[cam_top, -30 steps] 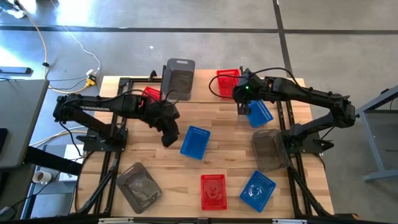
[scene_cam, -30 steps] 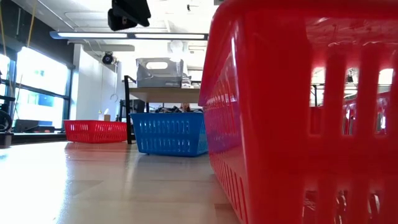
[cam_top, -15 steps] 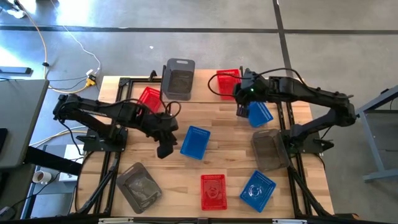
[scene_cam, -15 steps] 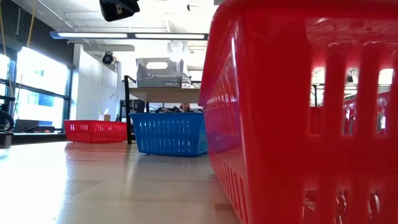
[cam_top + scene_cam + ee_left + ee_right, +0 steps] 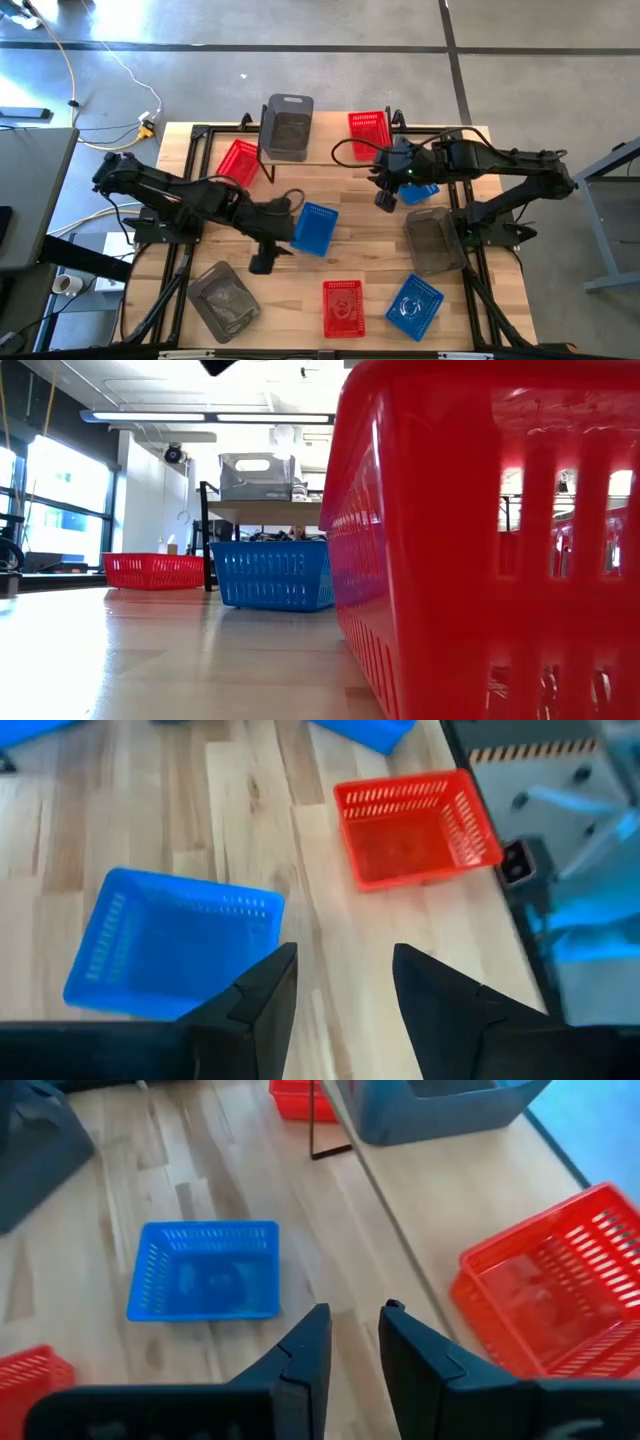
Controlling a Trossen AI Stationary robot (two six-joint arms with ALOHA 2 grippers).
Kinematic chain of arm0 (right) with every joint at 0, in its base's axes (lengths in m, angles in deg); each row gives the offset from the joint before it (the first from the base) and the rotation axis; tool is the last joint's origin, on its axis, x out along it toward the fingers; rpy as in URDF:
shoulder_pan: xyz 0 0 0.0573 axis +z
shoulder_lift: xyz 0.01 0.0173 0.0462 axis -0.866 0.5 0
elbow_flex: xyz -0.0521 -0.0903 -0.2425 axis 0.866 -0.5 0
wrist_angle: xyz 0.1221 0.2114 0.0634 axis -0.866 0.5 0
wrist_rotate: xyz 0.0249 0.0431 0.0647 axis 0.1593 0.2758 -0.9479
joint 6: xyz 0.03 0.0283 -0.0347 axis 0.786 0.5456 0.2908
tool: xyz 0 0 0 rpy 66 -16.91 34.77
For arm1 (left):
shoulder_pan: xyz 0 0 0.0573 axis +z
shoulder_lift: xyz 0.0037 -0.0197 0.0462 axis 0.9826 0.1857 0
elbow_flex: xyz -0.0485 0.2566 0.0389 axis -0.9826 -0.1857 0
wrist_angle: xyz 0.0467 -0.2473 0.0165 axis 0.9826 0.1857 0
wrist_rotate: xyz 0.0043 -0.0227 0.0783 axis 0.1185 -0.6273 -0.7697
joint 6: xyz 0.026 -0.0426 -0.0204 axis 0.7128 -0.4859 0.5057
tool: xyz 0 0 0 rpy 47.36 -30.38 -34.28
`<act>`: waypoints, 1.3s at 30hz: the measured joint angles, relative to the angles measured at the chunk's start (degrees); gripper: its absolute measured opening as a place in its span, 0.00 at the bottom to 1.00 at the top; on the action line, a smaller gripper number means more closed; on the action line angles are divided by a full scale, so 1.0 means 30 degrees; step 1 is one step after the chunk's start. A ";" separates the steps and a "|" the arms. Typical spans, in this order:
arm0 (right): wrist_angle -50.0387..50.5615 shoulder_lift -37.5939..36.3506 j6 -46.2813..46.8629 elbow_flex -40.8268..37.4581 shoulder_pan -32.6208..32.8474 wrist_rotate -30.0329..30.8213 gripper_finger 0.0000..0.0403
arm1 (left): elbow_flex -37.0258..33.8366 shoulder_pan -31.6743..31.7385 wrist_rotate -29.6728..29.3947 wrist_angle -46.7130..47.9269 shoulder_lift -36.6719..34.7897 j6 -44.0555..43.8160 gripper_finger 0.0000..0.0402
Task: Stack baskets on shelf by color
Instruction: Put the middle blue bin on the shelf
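Observation:
On the shelf (image 5: 330, 143) at the table's far edge stand a grey basket (image 5: 287, 128) and a red basket (image 5: 368, 127), each on its bottom. Other baskets lie on the tabletop: a red one (image 5: 240, 160) at the far left and a blue one (image 5: 315, 228) in the middle. My left gripper (image 5: 262, 265) hovers open just left of that blue basket (image 5: 170, 945), nothing between its fingers. My right gripper (image 5: 384, 200) hangs open by a narrow gap (image 5: 355, 1335) in front of the shelf, beside another blue basket (image 5: 420, 190), also with nothing between its fingers.
Near the front edge lie a grey basket (image 5: 225, 298), a red one (image 5: 343, 307) and a blue one (image 5: 414, 305). A second grey basket (image 5: 433, 240) lies at the right. Bare wood shows between the left gripper and the front red basket (image 5: 415, 825).
My left gripper has drawn away from the far-left red basket toward the table's near edge, rolling as it went. That red basket now shows whole on the table. My right gripper has swung away from the shelf toward the table's middle and rolled.

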 joint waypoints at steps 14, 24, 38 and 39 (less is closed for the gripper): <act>0.0211 0.0006 0.1388 -0.0005 0.0596 0.0775 0.19 | 0.0013 -0.0080 -0.1313 0.0066 0.4540 0.2516 0.37; 0.0271 0.0006 0.1352 -0.0007 0.0591 0.0888 0.19 | 0.0013 0.0066 -0.2703 0.0021 0.7114 0.3314 0.38; 0.0291 0.0006 0.0842 -0.0015 0.0591 0.0881 0.19 | 0.0013 0.1081 -0.2083 -0.0371 0.8849 0.3813 0.36; 0.0291 0.0006 0.0842 -0.0015 0.0591 0.0881 0.19 | 0.0013 0.1115 -0.1871 -0.0374 0.8849 0.3813 0.36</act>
